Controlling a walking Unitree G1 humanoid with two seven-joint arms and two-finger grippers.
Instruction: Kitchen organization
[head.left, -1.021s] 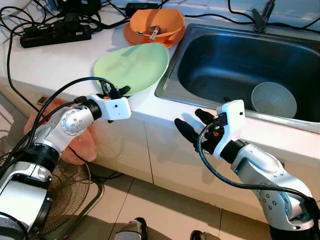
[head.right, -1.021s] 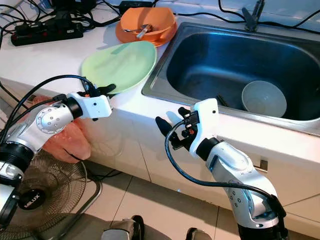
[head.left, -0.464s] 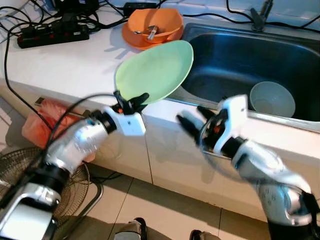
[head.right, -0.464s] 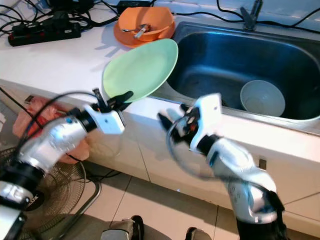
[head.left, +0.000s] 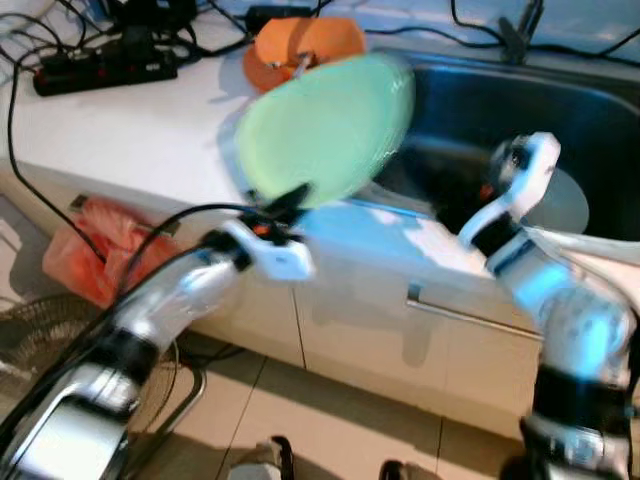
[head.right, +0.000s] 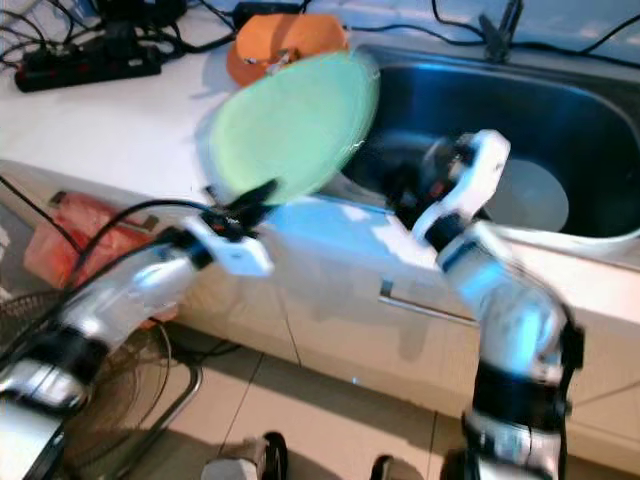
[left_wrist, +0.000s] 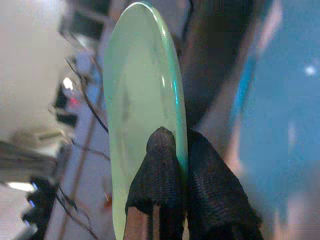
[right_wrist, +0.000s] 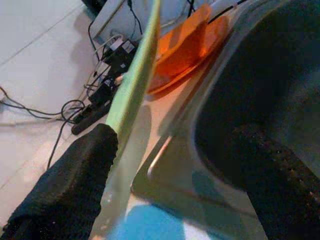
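Left wrist view: green plate (left_wrist: 140, 100) pinched; cables behind, apparently.

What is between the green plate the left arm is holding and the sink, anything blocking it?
Nothing visible blocks it. The left end effector pinches the green plate by its rim, tilted up above the counter edge beside the sink. The right end effector hovers open over the basin, near the grey bowl inside.
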